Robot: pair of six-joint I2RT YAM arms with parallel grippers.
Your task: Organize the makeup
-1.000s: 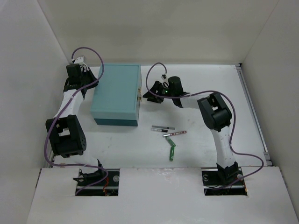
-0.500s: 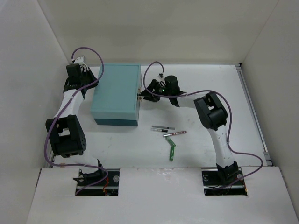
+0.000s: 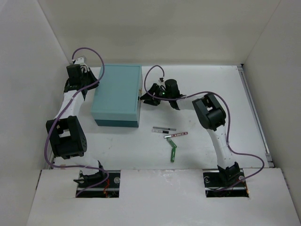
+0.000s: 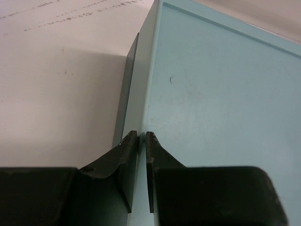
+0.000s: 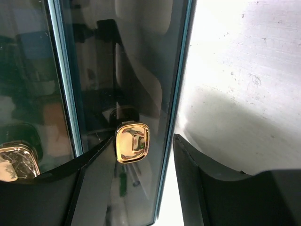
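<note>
Of the makeup, a thin grey pencil (image 3: pixel 163 128), a pink pencil (image 3: pixel 176 135) and a green stick (image 3: pixel 173 151) lie on the white table in front of the large teal box (image 3: pixel 117 94). The sponge, tube, black piece and packet are out of view. My left gripper (image 3: pixel 88 80) sits at the box's far left edge; in the left wrist view its jaws (image 4: pixel 140 134) are almost closed over that edge of the box (image 4: pixel 221 94). My right gripper (image 3: pixel 143 97) is open against the box's right side, its fingers (image 5: pixel 197 179) beside a gold clasp (image 5: pixel 132 142).
White walls enclose the table on the left, back and right. A second gold fitting (image 5: pixel 11 162) shows on the box's glossy dark face (image 5: pixel 94 70). Bare table (image 5: pixel 244 56) lies to the right of the box.
My right gripper has moved left across the table until it reaches the box's right side by the clasp. The left arm and the pencils have not moved.
</note>
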